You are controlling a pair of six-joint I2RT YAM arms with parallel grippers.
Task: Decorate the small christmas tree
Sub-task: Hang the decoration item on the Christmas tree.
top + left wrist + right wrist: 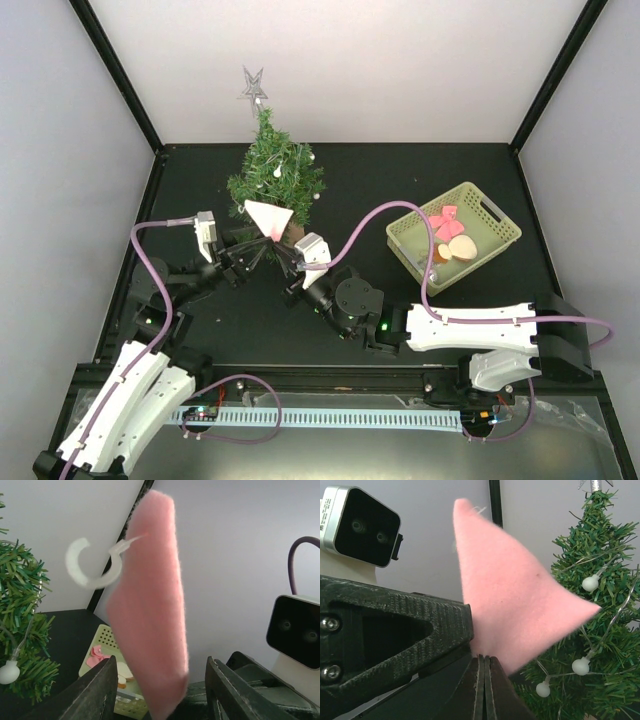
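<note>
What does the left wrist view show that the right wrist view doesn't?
Only the left wrist view shows the white hook at the top of the pink felt ornament, the green basket, and the left hand open, with a finger on either side of the ornament. Only the right wrist view shows the right hand shut on the ornament's lower edge, and the silver star. Both show the ornament and the small christmas tree with white beads.

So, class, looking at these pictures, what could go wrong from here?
The right gripper pinches only the ornament's edge, so it may slip. Its hook is small and could miss a branch. The open left gripper flanks the ornament and could snag it. A push could tip the tree.
</note>
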